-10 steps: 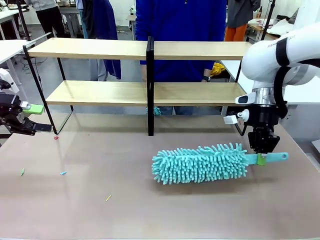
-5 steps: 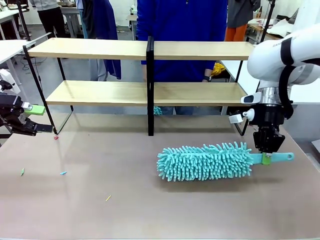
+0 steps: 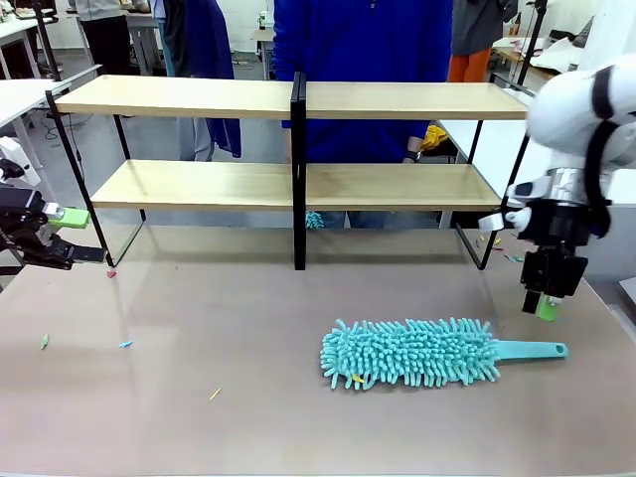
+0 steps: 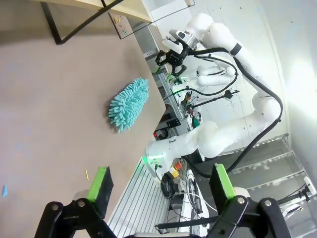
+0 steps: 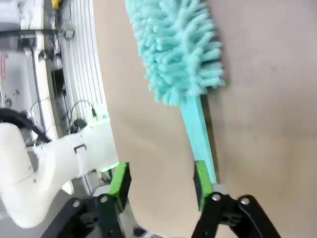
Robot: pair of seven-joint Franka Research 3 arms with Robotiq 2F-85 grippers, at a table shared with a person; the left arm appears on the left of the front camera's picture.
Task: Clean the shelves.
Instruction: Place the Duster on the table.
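Step in hand: the duster is judged set down on the table; a clean upward retreat is called for, so that the handle is not snagged.
Right fingers: spread and released, nothing gripped; one pad is seen just beside the handle end, the fluffy head beyond the fingertips.
Left fingers: parted, empty, well apart from the duster.
Shelves: placed beyond the right fingers, at the far side of the table.
Count: one duster, four boards on one rack, two arms.
Small scraps: at least three counted on the table.
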